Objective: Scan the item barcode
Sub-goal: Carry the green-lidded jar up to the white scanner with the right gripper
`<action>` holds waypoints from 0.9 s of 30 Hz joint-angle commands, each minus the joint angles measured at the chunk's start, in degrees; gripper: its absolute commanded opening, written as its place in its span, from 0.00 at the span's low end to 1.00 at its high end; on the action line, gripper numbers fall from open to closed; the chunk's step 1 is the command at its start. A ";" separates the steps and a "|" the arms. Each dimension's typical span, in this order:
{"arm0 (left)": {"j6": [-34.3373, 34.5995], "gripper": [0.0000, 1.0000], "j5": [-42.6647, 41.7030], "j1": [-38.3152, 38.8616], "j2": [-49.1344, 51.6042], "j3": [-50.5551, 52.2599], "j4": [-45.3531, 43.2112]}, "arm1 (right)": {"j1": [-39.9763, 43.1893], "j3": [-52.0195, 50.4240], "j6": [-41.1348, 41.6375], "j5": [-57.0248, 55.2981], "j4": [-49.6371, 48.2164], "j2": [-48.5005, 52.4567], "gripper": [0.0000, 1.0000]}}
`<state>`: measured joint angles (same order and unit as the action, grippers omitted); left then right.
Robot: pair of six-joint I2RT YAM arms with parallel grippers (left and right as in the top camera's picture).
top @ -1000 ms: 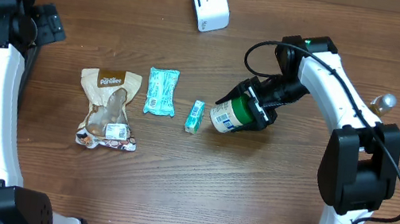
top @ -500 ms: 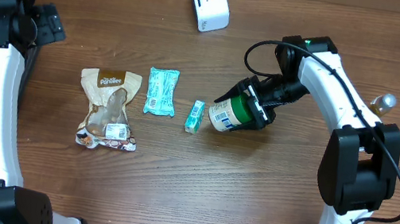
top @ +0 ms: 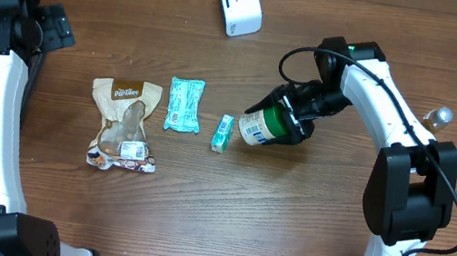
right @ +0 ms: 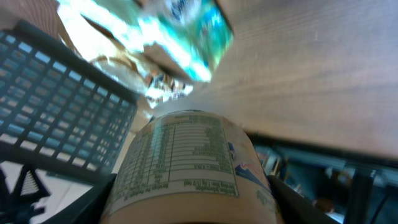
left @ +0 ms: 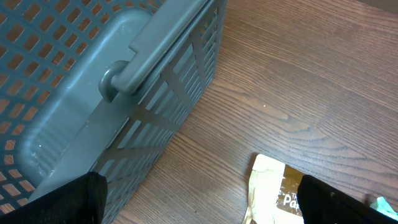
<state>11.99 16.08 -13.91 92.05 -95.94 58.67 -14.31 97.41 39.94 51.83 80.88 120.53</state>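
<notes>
**Jar gripped, scanner not yet reached**

At the far left a grey slatted basket (left: 93,93) sits beside the left hand (left: 199,202), which hangs idle with its jaws spread fully wide and nothing between them. It seems parked clear of the work.

Three goods lie flat in a row, probably waiting their turn: a brown snack pouch (top: 123,125), a teal packet (top: 183,104) and a small green box (top: 222,133).

The white scanner (top: 240,3) stands at the far edge. The task's jar (top: 258,127) is held tipped on its side above the table, right of the box. The right hand (top: 295,116) clamps its green end, jaws partly apart around it, likely so the printed label stays exposed.

A small bottle (top: 438,115) stands at the right.

The surface (top: 286,229) is brown wood grain. The room hardly shows.
</notes>
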 commanded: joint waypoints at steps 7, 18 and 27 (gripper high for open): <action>-0.17 1.00 -0.04 -0.33 0.11 -0.63 -0.15 | 0.13 1.27 -1.57 -31.15 -7.98 -0.50 0.51; -0.17 1.00 -0.04 -0.33 0.11 -0.63 -0.15 | 2.95 19.17 -25.79 -35.54 -4.04 -0.52 0.33; -0.17 1.00 -0.04 -0.33 0.11 -0.63 -0.15 | 0.11 53.35 -34.10 -36.92 7.89 -0.52 0.25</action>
<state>11.99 16.08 -13.91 92.05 -95.94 58.70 -12.36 146.58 9.78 15.55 88.92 121.47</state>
